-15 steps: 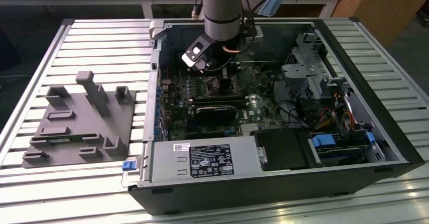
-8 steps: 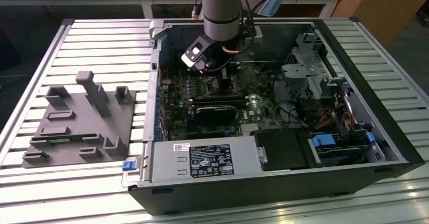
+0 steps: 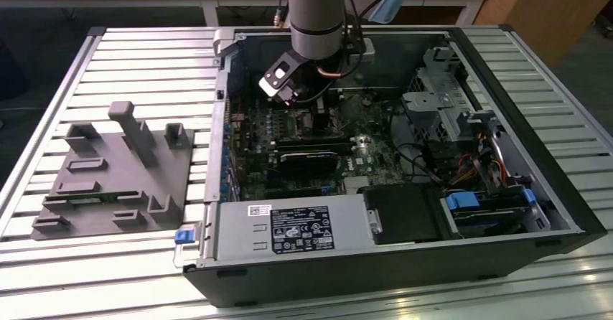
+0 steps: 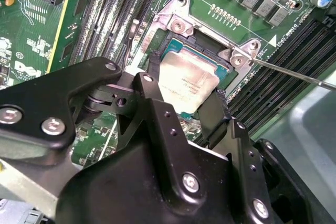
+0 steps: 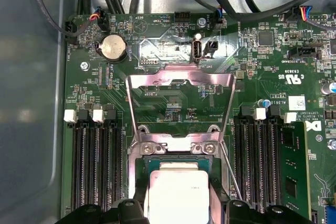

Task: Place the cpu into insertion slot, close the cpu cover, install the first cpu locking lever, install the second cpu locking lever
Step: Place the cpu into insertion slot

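On the slatted table (image 3: 115, 54), a grey fixture block (image 3: 115, 173) lies well to the exterior view's left of the insertion slot (image 4: 177, 23). It is outside the open computer case (image 3: 383, 273) that houses the slot's green board. The power supply (image 3: 287, 230) sits inside the case along its near wall, apart from the slot. The arm (image 3: 316, 11) reaches down into the case and ends right over the slot.

In the second wrist view the gripper (image 4: 184, 94) is narrowed to the width of the cpu (image 4: 190, 76), with black fingers (image 4: 152, 95) against two opposite edges. The chip lies flat, silver top up, within the slot's rim. Whether it is fully seated cannot be told.

In the first wrist view the cpu cover (image 5: 181, 81) stands open from the slot's hinged edge, and the board shows through its cut-out. Long black memory slots (image 5: 97, 166) flank the slot on both sides. A thin wire locking lever (image 4: 294, 73) angles away from one corner of the slot.
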Robot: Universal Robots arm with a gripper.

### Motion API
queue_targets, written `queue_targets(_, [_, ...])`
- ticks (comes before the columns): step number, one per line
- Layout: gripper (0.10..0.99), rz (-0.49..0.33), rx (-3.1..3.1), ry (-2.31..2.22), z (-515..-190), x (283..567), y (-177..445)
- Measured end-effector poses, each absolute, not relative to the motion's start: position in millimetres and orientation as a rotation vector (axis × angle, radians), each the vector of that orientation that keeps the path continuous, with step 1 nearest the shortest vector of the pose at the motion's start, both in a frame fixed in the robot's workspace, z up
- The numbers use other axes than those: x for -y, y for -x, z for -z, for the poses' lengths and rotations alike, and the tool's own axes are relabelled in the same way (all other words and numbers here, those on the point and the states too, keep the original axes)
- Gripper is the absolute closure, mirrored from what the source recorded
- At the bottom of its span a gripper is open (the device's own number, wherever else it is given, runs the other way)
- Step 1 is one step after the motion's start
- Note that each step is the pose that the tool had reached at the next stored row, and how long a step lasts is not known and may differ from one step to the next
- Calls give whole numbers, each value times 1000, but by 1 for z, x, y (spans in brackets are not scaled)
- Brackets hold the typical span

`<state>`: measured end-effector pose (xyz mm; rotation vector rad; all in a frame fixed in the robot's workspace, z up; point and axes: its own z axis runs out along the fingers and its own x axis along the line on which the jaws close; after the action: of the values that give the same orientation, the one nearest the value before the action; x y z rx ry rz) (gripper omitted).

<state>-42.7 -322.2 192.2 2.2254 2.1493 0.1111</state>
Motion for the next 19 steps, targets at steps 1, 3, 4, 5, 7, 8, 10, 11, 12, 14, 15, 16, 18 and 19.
queue_targets(1, [545, -111, -2149, -2225, -192, 322, 43])
queue_targets(3, [545, -111, -2149, -2225, -192, 322, 43])
queue_targets(4, [545, -111, -2149, -2225, -192, 322, 43])
queue_targets(5, [545, -112, -2149, -2225, -192, 322, 43])
queue_targets(7, [537, -112, -2149, -2225, -192, 322, 43])
queue_targets(8, [471, -112, -2149, -2225, -192, 322, 43])
queue_targets(10, [471, -112, -2149, -2225, -192, 322, 43])
queue_targets(11, [471, -111, -2149, -2225, -192, 322, 43])
queue_targets(12, [471, -112, -2149, -2225, -192, 322, 43])
queue_targets(14, [471, -112, -2149, -2225, -194, 322, 43])
queue_targets(15, [471, -112, -2149, -2225, -195, 322, 43])
queue_targets(16, [471, -112, -2149, -2225, -197, 322, 43])
queue_targets(18, [471, -111, -2149, -2225, -200, 322, 43])
queue_targets(19, [471, -112, -2149, -2226, -201, 322, 43])
